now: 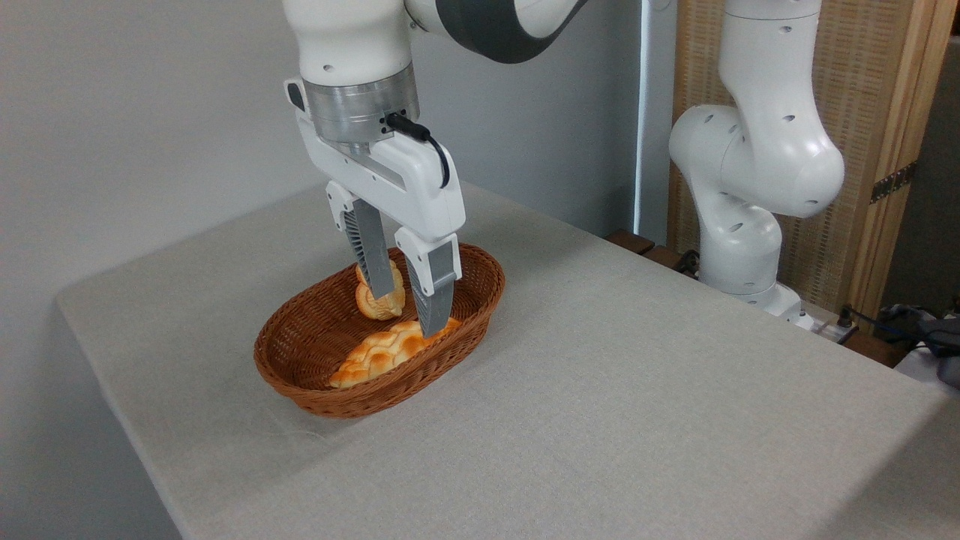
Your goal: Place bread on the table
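**Grasping the bun in the basket**

The pincer (411,298) hangs above the brown wicker basket (480,300), its jaws parted and gripping nothing. The bread (379,301), a small knotted bun, sits in the far part of the basket; the left finger (371,251) crosses in front of it, and the right finger (433,289) stands beside it over a longer braided loaf (382,352) lying nearer the camera. The right finger does not touch the bun; whether the left finger touches it cannot be told.

For a sound grasp, the jaws likely need to straddle the bun's widest part before closing, with the right finger kept clear of the loaf so that only one piece lifts.

The basket rim rises around the bread, so a straight upward lift appears safest before any sideways travel. The worktop (637,390) offers wide bare cloth to the right and front of the basket; the left edge lies closer, and the arm's base (742,255) occupies the far right
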